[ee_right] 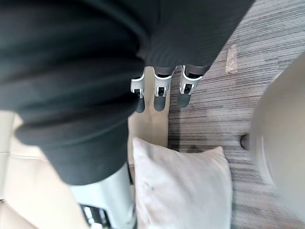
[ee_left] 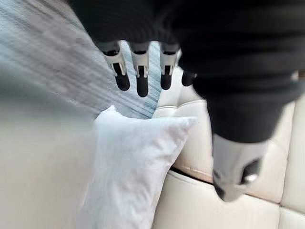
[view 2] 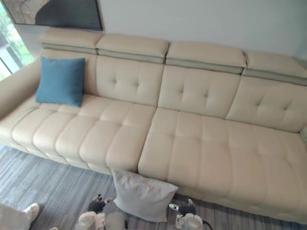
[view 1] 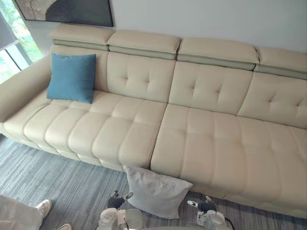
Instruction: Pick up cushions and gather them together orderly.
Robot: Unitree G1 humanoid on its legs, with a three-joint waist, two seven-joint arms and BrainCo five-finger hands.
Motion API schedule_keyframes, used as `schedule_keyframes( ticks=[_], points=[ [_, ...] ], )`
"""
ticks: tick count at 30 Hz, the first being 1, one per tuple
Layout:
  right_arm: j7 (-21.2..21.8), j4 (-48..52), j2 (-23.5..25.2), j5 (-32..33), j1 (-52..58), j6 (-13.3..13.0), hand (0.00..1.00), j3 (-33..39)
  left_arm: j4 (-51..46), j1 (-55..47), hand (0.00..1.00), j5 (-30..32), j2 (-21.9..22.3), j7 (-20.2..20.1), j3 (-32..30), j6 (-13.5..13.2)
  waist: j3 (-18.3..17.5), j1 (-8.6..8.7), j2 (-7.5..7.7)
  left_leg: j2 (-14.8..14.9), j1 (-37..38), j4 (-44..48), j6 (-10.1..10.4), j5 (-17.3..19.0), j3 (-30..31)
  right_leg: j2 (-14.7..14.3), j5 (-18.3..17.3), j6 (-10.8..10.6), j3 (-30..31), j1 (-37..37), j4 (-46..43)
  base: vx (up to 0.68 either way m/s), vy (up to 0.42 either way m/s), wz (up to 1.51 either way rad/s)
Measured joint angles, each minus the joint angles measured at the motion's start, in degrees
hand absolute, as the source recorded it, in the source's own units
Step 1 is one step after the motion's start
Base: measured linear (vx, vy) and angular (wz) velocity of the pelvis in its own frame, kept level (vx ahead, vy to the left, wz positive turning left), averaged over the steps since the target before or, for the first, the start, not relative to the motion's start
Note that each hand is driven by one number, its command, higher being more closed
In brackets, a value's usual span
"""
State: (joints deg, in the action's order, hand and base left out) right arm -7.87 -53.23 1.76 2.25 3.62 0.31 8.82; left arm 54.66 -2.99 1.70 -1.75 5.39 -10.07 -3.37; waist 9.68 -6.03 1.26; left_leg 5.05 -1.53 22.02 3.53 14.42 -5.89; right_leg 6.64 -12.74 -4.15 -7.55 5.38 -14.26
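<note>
pickup step, by my reading: the pale grey square fabric cushion (view 1: 156, 191) leans on the grey striped carpet (view 1: 57, 182) against the front edge of the cream leather sofa (view 1: 206, 143). the left hand (view 1: 115, 200) and right hand (view 1: 206, 206) flank it, fingers straight, holding nothing. next they need to clasp it and lift it toward the blue square cushion (view 1: 72, 77) at the sofa's left end.

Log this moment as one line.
white cushion: floor, against sofa | blue cushion: on sofa | left hand: open | right hand: open

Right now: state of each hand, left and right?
Left hand: open, fingers straight, holding nothing, next to the white cushion.
Right hand: open, fingers straight, holding nothing.
</note>
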Motion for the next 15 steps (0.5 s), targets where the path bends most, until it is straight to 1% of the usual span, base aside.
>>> schedule_keyframes(
  ticks=[3, 5, 8, 12, 15],
  points=[
    [-0.03, -0.15, 0.30, 0.03, 0.07, 0.00, 0.00, 0.06, 1.06, 0.30, 0.00, 0.18, -0.39, 0.57, 0.71, 0.03, -0.46, 0.31, 0.74, -2.35, 2.24, -2.50, -0.67, -0.37, -0.06, 1.74, 0.58, -0.81, 0.05, 1.71, 2.42, 0.15, 0.125, -0.02],
    [-0.04, -0.28, 0.40, 0.04, 0.12, -0.02, 0.00, 0.29, 1.47, 0.28, 0.00, 0.34, -0.36, 0.65, 1.28, 0.03, -0.71, 0.43, 0.76, -3.24, 4.10, -4.54, -1.16, -0.68, -0.37, 2.45, 0.60, -0.82, 0.09, 2.98, 3.23, 0.16, 0.073, 0.03],
    [-0.42, -0.70, 0.51, 0.30, 0.18, -0.04, 0.00, 1.64, 1.92, 0.21, 0.00, 0.34, -0.31, 0.82, 2.21, 0.00, -1.15, 0.42, 0.55, -3.35, 5.95, -5.88, -1.15, -0.70, -0.37, 2.32, 0.61, -0.82, 0.02, 4.34, 3.58, 0.15, 0.023, 0.00],
    [-1.81, -1.53, 0.40, 3.16, 0.18, -0.69, 0.00, 2.55, 2.14, 0.11, 0.00, -0.19, -0.21, 1.86, 2.15, -0.04, -1.55, 0.43, 0.46, -2.65, 6.50, -6.43, -0.84, -0.91, 0.09, 1.62, 0.63, -0.81, -0.76, 4.84, 3.63, 0.11, -0.037, 0.01],
    [-2.22, -1.73, 0.42, 5.26, 0.60, -0.78, 0.00, 4.58, 2.19, -0.16, 0.00, -1.27, -0.19, 2.24, 1.83, -0.06, -2.52, 0.43, 0.62, -2.38, 6.67, -8.16, -0.92, -2.22, 0.42, 1.46, 1.07, -0.23, -1.40, 4.84, 3.63, 0.11, -0.053, 0.10]
  ],
)
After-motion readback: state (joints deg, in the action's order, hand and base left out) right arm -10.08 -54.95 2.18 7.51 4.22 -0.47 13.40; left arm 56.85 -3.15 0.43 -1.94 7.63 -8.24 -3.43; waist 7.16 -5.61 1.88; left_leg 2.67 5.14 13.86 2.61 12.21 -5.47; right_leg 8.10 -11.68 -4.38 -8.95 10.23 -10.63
